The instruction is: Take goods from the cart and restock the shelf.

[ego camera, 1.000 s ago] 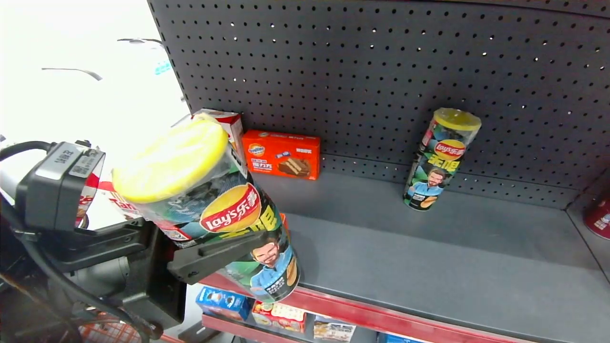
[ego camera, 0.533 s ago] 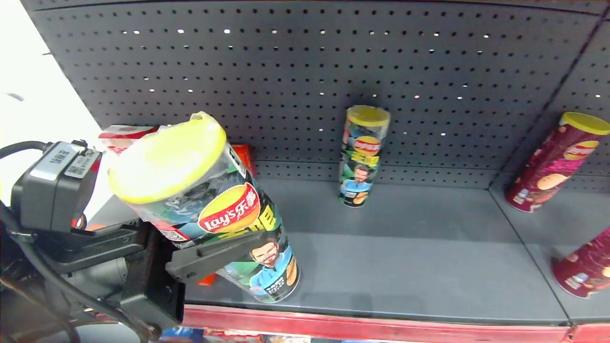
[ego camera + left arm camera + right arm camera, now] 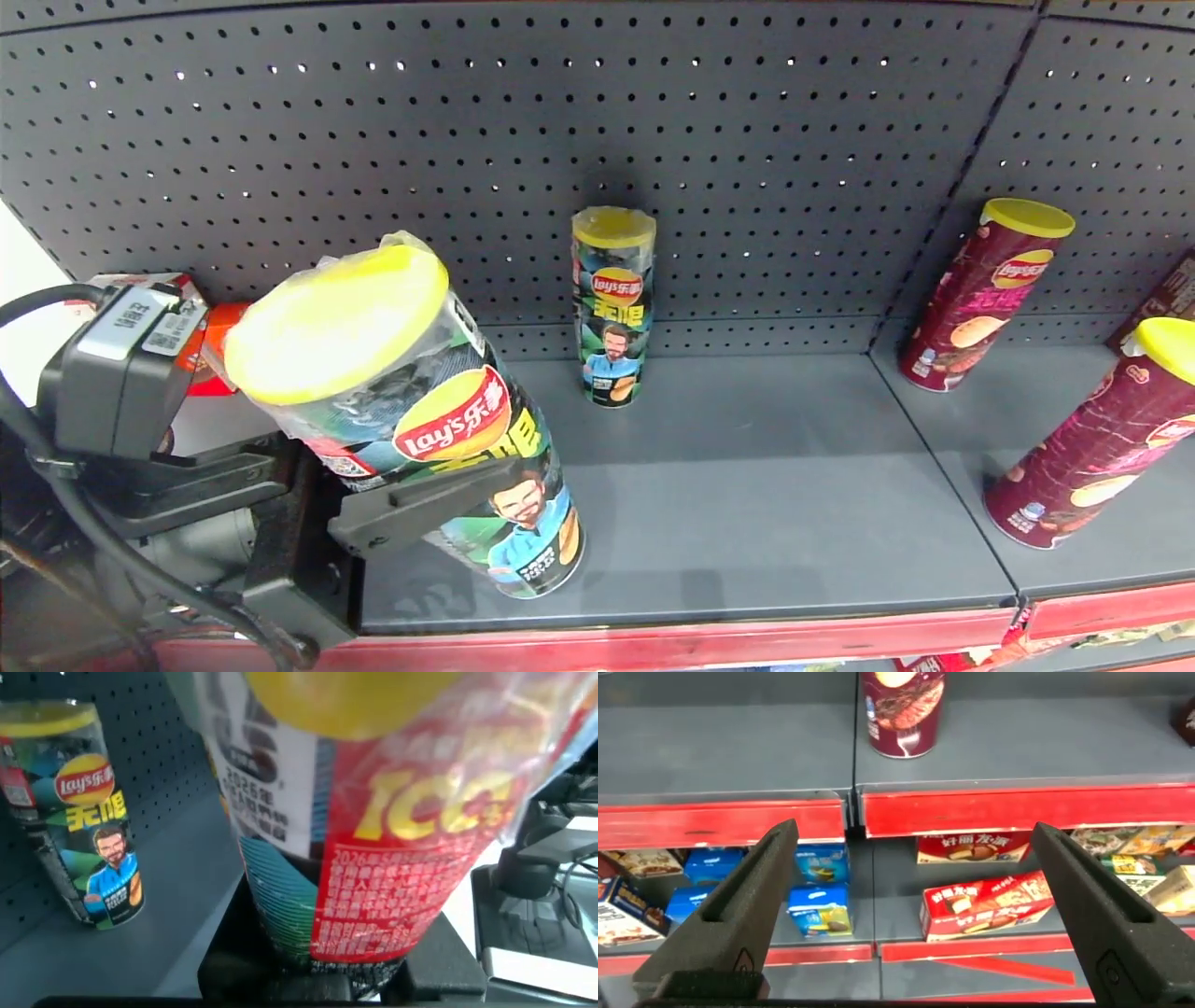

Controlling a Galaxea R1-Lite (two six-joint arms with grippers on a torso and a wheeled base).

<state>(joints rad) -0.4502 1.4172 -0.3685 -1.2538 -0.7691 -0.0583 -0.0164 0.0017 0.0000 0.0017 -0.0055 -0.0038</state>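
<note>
Two green chip cans show at the shelf (image 3: 747, 485): the tilted can (image 3: 448, 420) is clasped by the left gripper (image 3: 425, 499) over the front-left edge, the upright can (image 3: 611, 308) stands against the back panel, and the right gripper (image 3: 915, 835) hangs spread and empty before the red front lip.

Held can (image 3: 374, 859) — blurred, top cut off.
</note>
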